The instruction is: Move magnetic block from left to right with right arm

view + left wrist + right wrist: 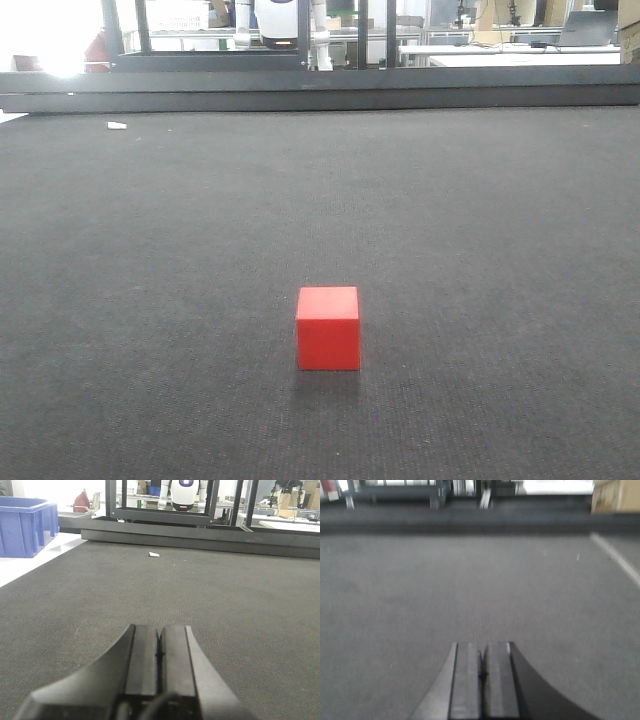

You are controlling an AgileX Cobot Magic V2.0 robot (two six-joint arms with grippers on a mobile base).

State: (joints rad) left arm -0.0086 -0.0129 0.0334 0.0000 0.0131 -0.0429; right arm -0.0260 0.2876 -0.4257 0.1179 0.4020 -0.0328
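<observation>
The magnetic block [328, 328], a small bright red cube, rests on the dark grey mat [480, 250] near the front centre of the exterior view. No arm shows in that view. In the left wrist view my left gripper [159, 628] is shut, its two pads pressed together with nothing between them. The right wrist view shows my right gripper [481, 646] shut and empty too, well above the bare mat. The block appears in neither wrist view.
A raised dark ledge [320, 90] runs along the mat's far edge. A small white scrap [117, 125] lies near the far left. A blue bin [25, 525] stands beyond the mat's left edge. A white line [617, 559] crosses the far right.
</observation>
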